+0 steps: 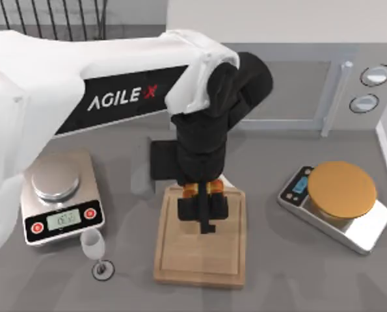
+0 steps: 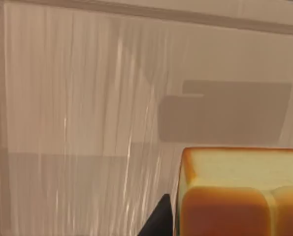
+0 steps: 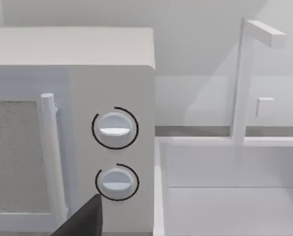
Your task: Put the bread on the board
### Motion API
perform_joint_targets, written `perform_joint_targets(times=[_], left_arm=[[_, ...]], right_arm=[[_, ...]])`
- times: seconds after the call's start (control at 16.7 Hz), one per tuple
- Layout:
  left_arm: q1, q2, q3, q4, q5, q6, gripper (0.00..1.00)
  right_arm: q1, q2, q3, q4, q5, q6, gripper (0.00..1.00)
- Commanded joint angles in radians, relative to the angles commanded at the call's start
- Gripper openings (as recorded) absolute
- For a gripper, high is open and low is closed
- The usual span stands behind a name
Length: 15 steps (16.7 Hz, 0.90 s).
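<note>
A: Top view entry. The bread (image 1: 201,189) is held in the left gripper (image 1: 205,209), showing as a small orange-brown patch between the black fingers, directly above the far end of the board (image 1: 200,257).

B: Confirmed from the left wrist view: the bread (image 2: 240,191) sits close against one dark finger (image 2: 158,221), golden face up-camera, crust toward the lens, with the pale wood of the board (image 2: 77,123) behind it. Jaws are closed narrowly on the slice.

A: Contact with the board?

B: Cannot tell whether the slice touches the wood or hangs just above it. A soft shadow lies on the board near the slice.

A: Key relation: bread is already over the board, toward its far edge rather than its middle. The board's long axis runs away from the camera's near edge; the gripper points down along it. Judgement: only a short descent and release should remain.

B: Left arm is the working one; it reaches across from the board's left. The right gripper (image 3: 82,221) is parked well away from the board, facing the microwave (image 3: 87,123).

A: Surroundings, relative to the board: silver scale (image 1: 62,207) and wine glass (image 1: 95,250) to its left, second scale with orange disc (image 1: 339,192) to its right.
</note>
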Motion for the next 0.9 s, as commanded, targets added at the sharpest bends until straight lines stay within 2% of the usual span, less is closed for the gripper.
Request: perform_joint_targets(times=[0.66,0.9], left_arm=[[-0.004,0.025,-0.047,0.066,-0.001,0.003,0.0],[-0.004,0.025,-0.047,0.066,-0.001,0.003,0.3]], right_arm=[[0.0,0.0,0.0,0.0,0.0,0.0,1.0],[0.0,0.0,0.0,0.0,0.0,0.0,1.0]])
